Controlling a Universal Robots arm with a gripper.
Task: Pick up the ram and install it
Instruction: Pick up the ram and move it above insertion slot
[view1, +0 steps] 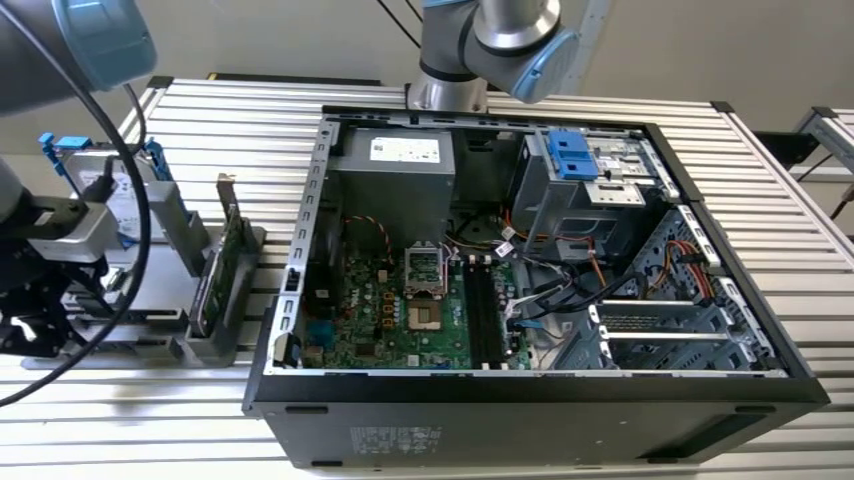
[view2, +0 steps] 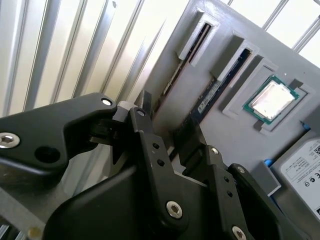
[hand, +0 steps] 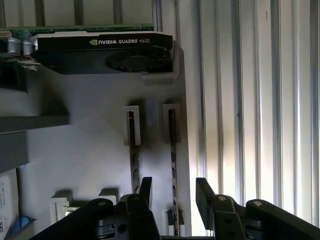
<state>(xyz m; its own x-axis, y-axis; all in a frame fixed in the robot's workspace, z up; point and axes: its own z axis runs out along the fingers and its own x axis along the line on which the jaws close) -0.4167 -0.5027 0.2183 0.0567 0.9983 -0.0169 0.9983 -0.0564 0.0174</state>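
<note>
Two ram sticks stand on edge in slots of a grey holder (hand: 90, 145). My gripper (hand: 173, 192) is open, its black fingers (hand: 145, 190) on either side of one ram stick (hand: 173, 150); they hang just above it without touching. The other ram stick (hand: 134, 160) stands just outside one finger. In the second wrist view the gripper (view2: 169, 119) straddles the same ram stick (view2: 210, 95). In the exterior view the holder (view1: 200, 335) sits at the exterior view's left, beside the open computer case (view1: 534, 400), whose empty memory slots (view1: 483, 310) run along the motherboard.
A black graphics card (hand: 105, 50) stands in the holder beyond the ram. A processor chip (view2: 272, 97) and a hard drive (view2: 305, 170) lie in other pockets. The holder and case rest on a ribbed metal table (view1: 240, 110). Cables (view1: 574, 270) cross the case interior.
</note>
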